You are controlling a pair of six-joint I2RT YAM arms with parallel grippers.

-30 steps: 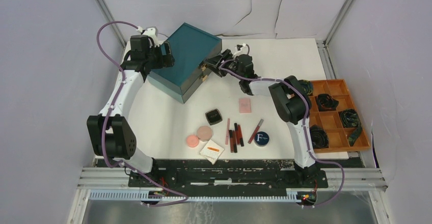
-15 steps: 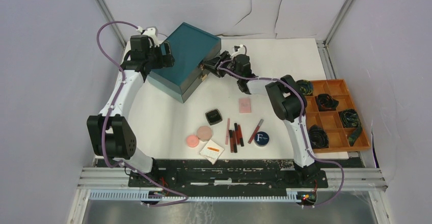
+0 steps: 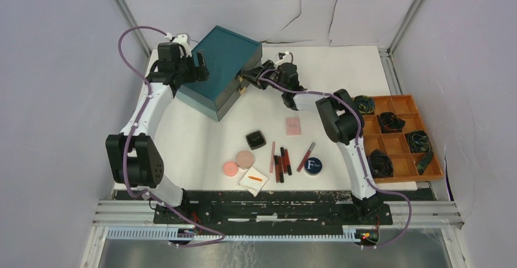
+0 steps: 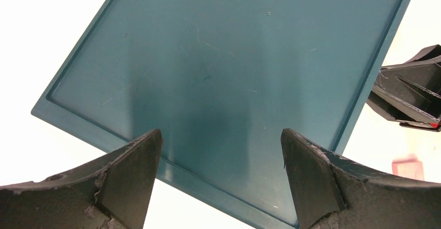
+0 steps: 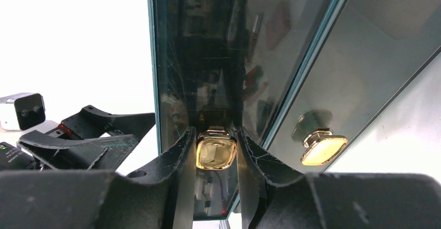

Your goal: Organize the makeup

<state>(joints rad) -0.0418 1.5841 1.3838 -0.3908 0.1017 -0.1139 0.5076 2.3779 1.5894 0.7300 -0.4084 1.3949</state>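
White table (image 3: pixel 195 140): makeup (image 3: pixel 281 160) lies loose at lower centre. Right gripper (image 3: pixel 249 79) is clamped on the gold knob (image 5: pixel 214 153) of the teal drawer box (image 3: pixel 222 67), upper centre. Left gripper (image 4: pixel 221 141) hovers over the lid, jaws wide apart. Risk: the knob slips from the pinch, or the unbraced box slides when pulled.

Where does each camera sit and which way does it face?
Top external: above, behind the bases, looking down on table, teal box, makeup; both arms show.
Left wrist: on left arm, looking down at the box lid; open left gripper shows.
Right wrist: on right arm, facing the drawer front; right gripper pinches a gold knob.
Shared: all see the box.
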